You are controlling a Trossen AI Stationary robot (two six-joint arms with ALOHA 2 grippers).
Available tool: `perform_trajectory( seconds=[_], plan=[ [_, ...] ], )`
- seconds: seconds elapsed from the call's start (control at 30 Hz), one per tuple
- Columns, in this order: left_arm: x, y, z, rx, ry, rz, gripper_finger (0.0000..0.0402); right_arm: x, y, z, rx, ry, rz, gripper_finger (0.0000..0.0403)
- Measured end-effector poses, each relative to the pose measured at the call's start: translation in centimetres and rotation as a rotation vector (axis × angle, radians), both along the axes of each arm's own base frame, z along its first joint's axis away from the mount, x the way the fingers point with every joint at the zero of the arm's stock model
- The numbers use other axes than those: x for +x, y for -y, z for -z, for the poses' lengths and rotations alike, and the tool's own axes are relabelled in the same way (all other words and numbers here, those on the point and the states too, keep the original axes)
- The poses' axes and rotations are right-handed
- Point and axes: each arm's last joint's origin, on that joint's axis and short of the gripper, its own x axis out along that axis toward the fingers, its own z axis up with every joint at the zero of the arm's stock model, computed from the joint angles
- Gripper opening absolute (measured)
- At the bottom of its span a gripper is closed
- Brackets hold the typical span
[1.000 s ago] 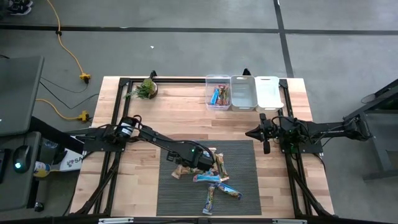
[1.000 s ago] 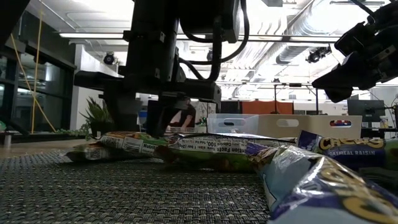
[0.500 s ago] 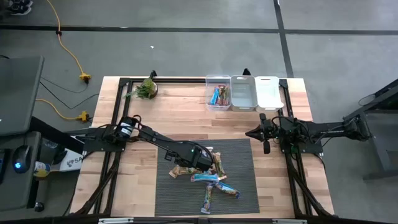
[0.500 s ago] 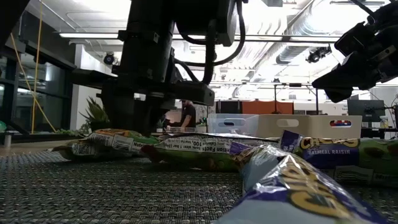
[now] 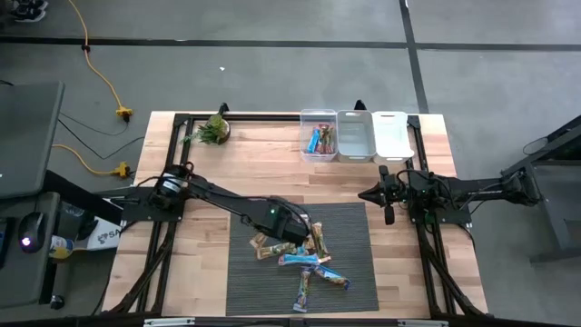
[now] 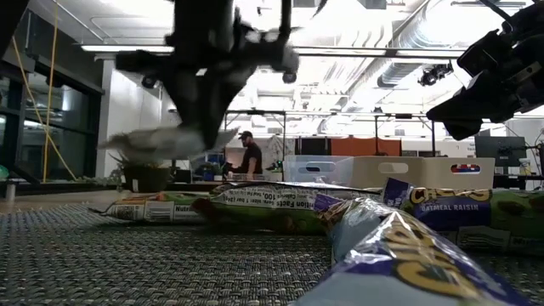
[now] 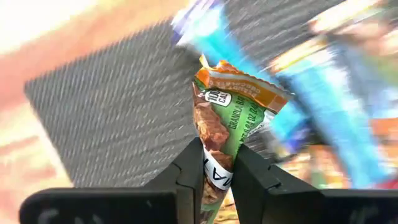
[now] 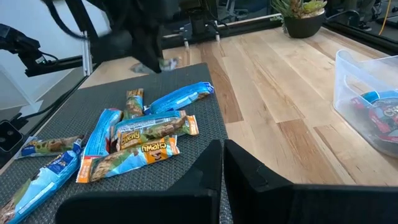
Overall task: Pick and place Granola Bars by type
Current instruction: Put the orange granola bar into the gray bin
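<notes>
My left gripper (image 5: 290, 225) hangs over the dark mat (image 5: 245, 282), shut on a green granola bar with an orange end (image 7: 233, 106). The low view shows this bar (image 6: 166, 140) blurred and above the mat. Several other granola bars, blue, green and tan, lie flat in a loose pile (image 5: 307, 259) on the mat, just on the near side of that gripper. My right gripper (image 5: 388, 207) waits shut over the table's right side, holding nothing; its fingers (image 8: 214, 163) are together in the right wrist view. My left gripper pinches the green bar's wrapper (image 7: 216, 165) between its two fingers, which lie across the bar's width. The fingers come from above, pointing steeply down. The orange end (image 7: 245, 84) sticks out past the fingertips. The bar is lifted clear of the mat and lies about level.
Three bins stand in a row at the far edge. The clear left one (image 5: 318, 138) holds a few bars, beside a grey middle one (image 5: 355, 134) and a white right one (image 5: 391, 134). A small potted plant (image 5: 214, 129) stands at the far left. Bare wood lies between mat and bins.
My left gripper has risen straight up from the pile. It has taken the green bar with it, so the bar has gone from lying among the others to hanging clear of the mat. The gripper has tipped and rolled a little on the way up.
</notes>
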Motion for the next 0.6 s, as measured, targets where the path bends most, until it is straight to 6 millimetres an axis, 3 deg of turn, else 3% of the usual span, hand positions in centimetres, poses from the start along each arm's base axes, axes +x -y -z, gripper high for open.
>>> perform_trajectory(
  seconds=[0.3,0.6],
  plan=[
    [2.5,-0.8,-7.8,0.231,0.306,0.199,0.0057,0.0,0.0,0.0,0.0,0.0,0.0,0.0],
    [6.1,-5.5,-14.1,0.354,0.634,0.386,0.0057,0.0,0.0,0.0,0.0,0.0,0.0,0.0]
  ],
)
